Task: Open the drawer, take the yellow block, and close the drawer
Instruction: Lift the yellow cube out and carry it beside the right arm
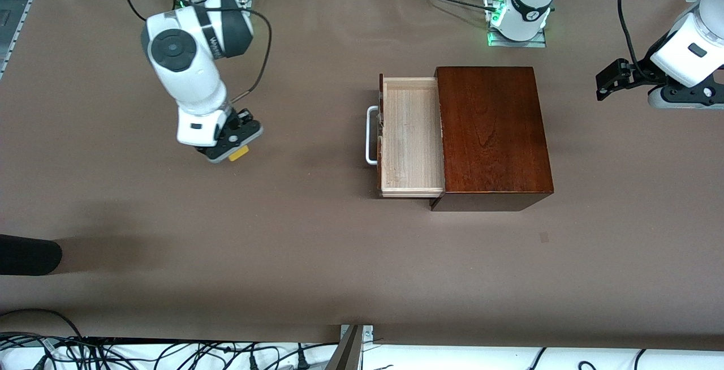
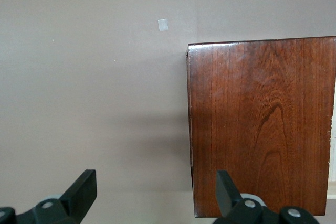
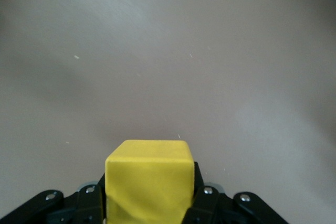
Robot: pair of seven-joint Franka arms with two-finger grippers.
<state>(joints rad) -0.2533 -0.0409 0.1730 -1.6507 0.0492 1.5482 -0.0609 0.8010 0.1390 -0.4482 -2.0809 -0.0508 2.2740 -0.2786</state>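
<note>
Brown paper covers the table (image 1: 317,257) from end to end, and on it we see the glossy dark-brown wooden box (image 1: 492,132) standing toward the left arm's end. From the box's centre in the front view, the drawer (image 1: 410,135) juts out at nine o'clock, pulled well open, its pale tray bare inside and its white handle (image 1: 370,135) facing the right arm's end. We find the right gripper (image 1: 235,146) over bare table at about nine o'clock from that handle and well apart from it. Its fingers (image 3: 202,195) are closed against two sides of the yellow block (image 1: 238,153), which the right wrist view shows pinched between them (image 3: 148,182) with plain paper below. We see the left gripper (image 1: 608,81) waiting at about three o'clock from the box, near the table's edge. In the left wrist view its fingers (image 2: 81,187) stand wide apart with nothing between them, the box top under one fingertip. A small pale square mark (image 2: 163,24) lies on the paper near the box.
</note>
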